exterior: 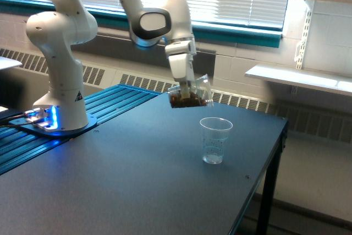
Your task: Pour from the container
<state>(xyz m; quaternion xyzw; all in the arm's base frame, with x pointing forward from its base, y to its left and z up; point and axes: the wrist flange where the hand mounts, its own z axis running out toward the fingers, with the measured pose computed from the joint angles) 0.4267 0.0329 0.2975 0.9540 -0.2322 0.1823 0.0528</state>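
Gripping the thin plastic cup (pixel 191 95) by its wall, your pincer (pixel 187 87) is closed on it, up-left of the measuring cup (pixel 215 139); squeeze lightly, it crushes.

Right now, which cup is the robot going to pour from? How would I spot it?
Find the white robot arm over the dark table. At its tip the gripper holds a clear cup, tipped sideways in the air with brown bits inside. The other cup stands upright and empty on the table.
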